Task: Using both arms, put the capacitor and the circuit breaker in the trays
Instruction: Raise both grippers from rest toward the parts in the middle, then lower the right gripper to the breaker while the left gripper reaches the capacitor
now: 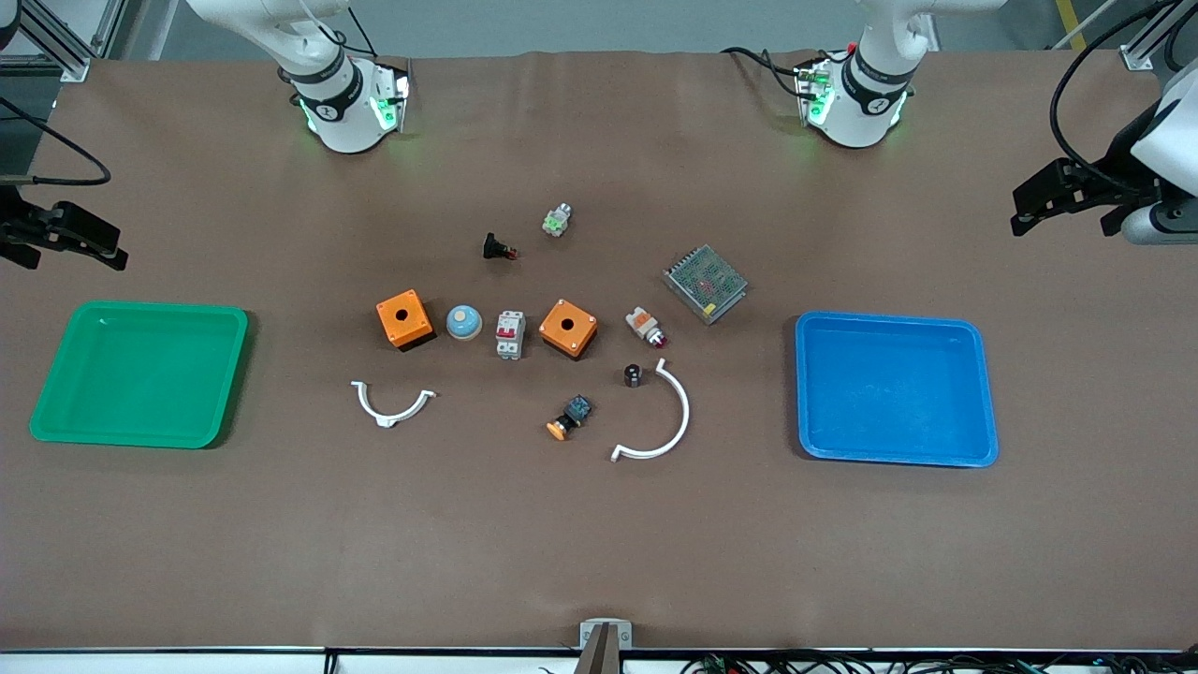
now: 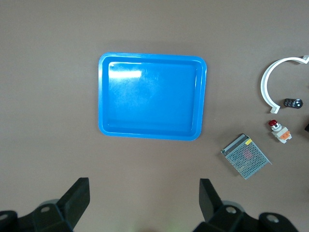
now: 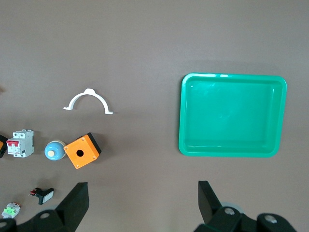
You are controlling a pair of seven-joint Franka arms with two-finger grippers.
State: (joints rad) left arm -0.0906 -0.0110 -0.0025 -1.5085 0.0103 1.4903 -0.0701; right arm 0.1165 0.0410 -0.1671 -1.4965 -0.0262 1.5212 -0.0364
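Note:
The capacitor (image 1: pixel 633 375), a tiny black cylinder with a silvery top, stands mid-table beside a large white curved clip (image 1: pixel 660 421); it also shows in the left wrist view (image 2: pixel 292 103). The circuit breaker (image 1: pixel 509 334), white-grey with red levers, lies between a blue dome part (image 1: pixel 463 322) and an orange box (image 1: pixel 567 328); it also shows in the right wrist view (image 3: pixel 19 144). My left gripper (image 1: pixel 1062 220) (image 2: pixel 144 193) is open and empty, high beside the blue tray (image 1: pixel 894 388). My right gripper (image 1: pixel 75 253) (image 3: pixel 143 195) is open and empty, high beside the green tray (image 1: pixel 140 374).
Another orange box (image 1: pixel 404 319), a mesh-covered metal unit (image 1: pixel 705 283), a white-and-orange part (image 1: pixel 645 326), an orange-capped push button (image 1: pixel 571 417), a small white clip (image 1: pixel 393 404), a black part with a red tip (image 1: pixel 499 248) and a white-and-green part (image 1: pixel 558 221) lie mid-table.

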